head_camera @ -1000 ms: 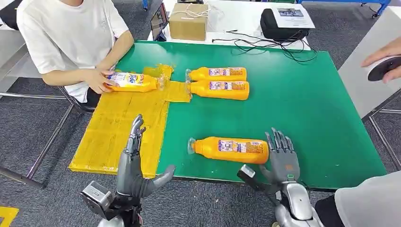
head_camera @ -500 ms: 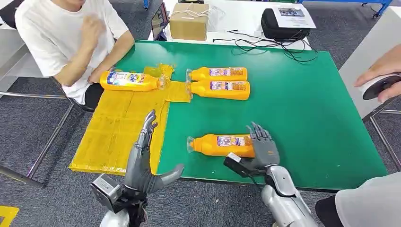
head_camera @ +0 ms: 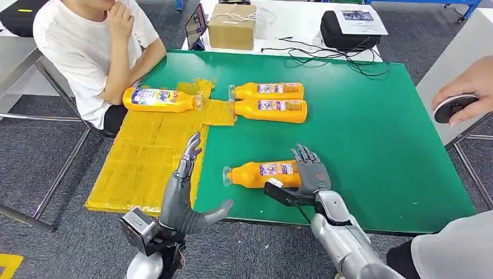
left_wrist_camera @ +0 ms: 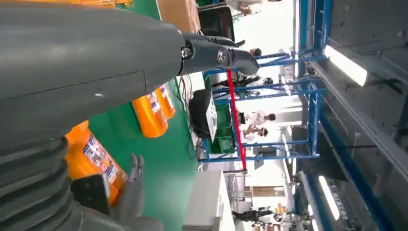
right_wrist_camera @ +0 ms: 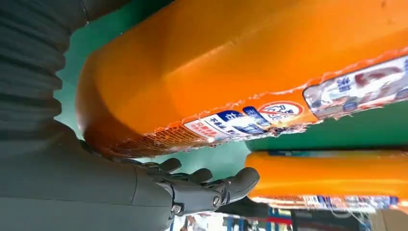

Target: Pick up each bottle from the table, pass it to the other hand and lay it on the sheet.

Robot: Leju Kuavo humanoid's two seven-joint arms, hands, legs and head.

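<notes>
An orange bottle (head_camera: 258, 174) lies on its side near the front of the green table (head_camera: 372, 133), cap pointing left. My right hand (head_camera: 311, 174) rests open against its base end, fingers straight; up close the bottle (right_wrist_camera: 240, 62) sits against the palm. My left hand (head_camera: 183, 186) is raised over the near edge of the yellow sheet (head_camera: 139, 157), fingers straight and apart, holding nothing. One bottle (head_camera: 158, 99) lies on the sheet's far end. Two more bottles (head_camera: 267, 90) (head_camera: 270, 110) lie side by side on the table beyond.
A seated person (head_camera: 87, 52) in a white shirt is at the far left corner, hand raised to the face. Another person's hand (head_camera: 459, 99) holds a dark round device at the right edge. A cardboard box (head_camera: 231, 26), a black bag (head_camera: 349, 26) and cables lie behind the table.
My right hand has come forward onto the near bottle's base and the bottle has shifted left with it. My left hand moved right. The person let go of the sheet's bottle.
</notes>
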